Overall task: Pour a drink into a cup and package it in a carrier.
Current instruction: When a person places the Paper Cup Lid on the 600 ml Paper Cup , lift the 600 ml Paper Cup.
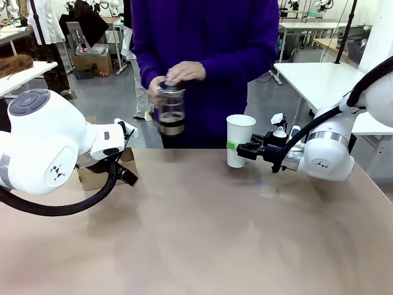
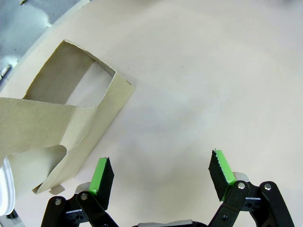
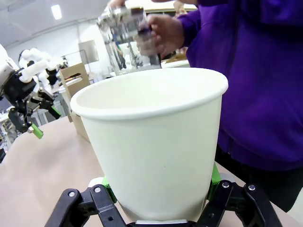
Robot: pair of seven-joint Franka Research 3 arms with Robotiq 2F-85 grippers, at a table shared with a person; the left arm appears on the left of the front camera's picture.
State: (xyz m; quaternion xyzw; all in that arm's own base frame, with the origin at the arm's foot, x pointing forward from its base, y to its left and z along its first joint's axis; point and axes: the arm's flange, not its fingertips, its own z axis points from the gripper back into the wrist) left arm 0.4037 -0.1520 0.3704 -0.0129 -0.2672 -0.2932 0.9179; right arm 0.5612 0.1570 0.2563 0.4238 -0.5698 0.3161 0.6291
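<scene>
The white paper cup stands on the table, and my right gripper is shut on its lower part. Seen up close, the cup has my green pads pressed to both sides. Behind it the person holds the clear glass jug in both hands above the far edge, dark drink in its lower part; the jug looks blurred. My left gripper hangs open over bare table beside the brown cardboard carrier. That carrier sits at the left, partly hidden by my left arm.
The tan table stretches toward the near edge. The person in a purple top stands at the far side. My left arm bulks large at the left. Other white tables stand behind on the right.
</scene>
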